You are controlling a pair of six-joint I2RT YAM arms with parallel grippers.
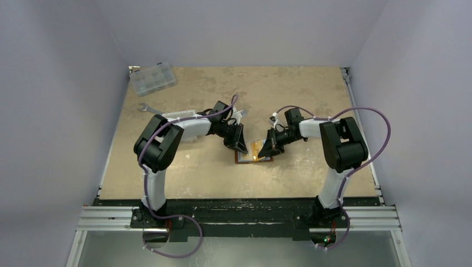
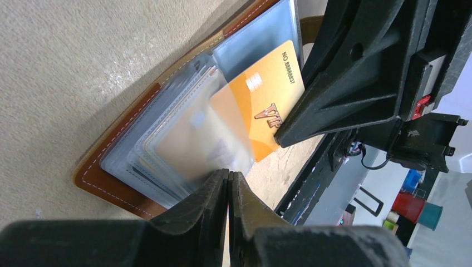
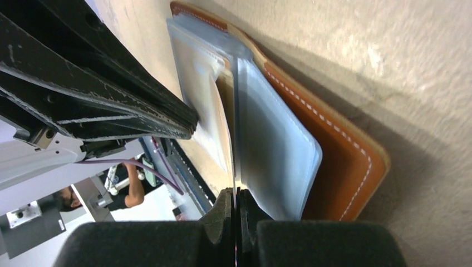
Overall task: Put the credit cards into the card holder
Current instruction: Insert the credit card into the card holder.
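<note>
The brown leather card holder (image 1: 253,161) lies open at the table's middle, its clear sleeves fanned out (image 2: 111,189) (image 3: 334,156). An orange-yellow credit card (image 2: 256,100) sits partly inside one sleeve. My right gripper (image 1: 262,151) is shut on that card's outer corner; in the right wrist view the card (image 3: 234,139) shows edge-on between the closed jaws of the right gripper (image 3: 236,192). My left gripper (image 2: 229,173) (image 1: 243,149) is at the holder's left side, shut on the edge of a raised clear sleeve (image 2: 183,139). No other credit card shows.
A clear compartmented box (image 1: 151,79) stands at the far left corner. A silver wrench (image 1: 146,107) lies near it, and a white tray (image 1: 181,117) sits partly under the left arm. The metal rail (image 1: 239,214) runs along the near edge.
</note>
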